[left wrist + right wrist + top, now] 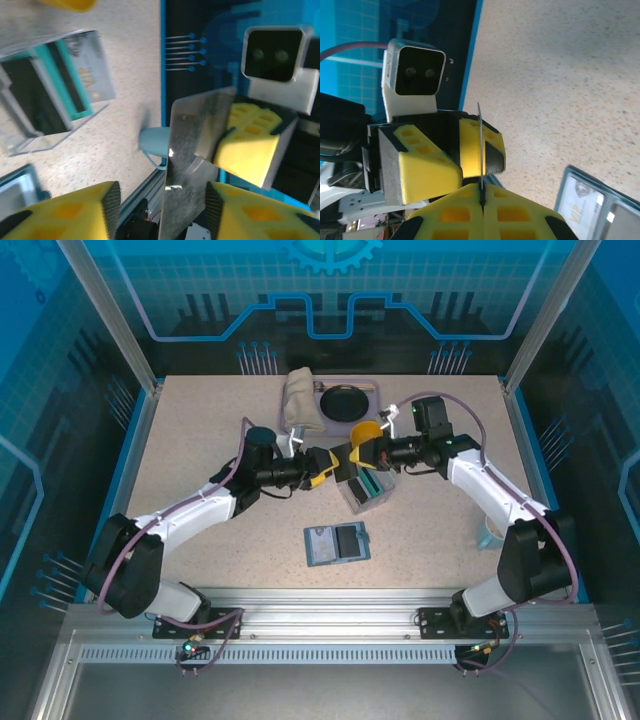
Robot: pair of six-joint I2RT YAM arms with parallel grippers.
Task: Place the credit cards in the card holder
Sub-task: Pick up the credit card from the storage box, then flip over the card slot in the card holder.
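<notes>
One silvery credit card (192, 125) is held roughly flat between both grippers, above the table (200, 440); the right gripper (482, 192) pinches one end, its fingers pressed together on it; the left gripper (162, 197) is spread around the other end; the card holder (337, 543) lies open nearer the arm bases; other cards sit in a clear case (365, 490) beneath the grippers.
</notes>
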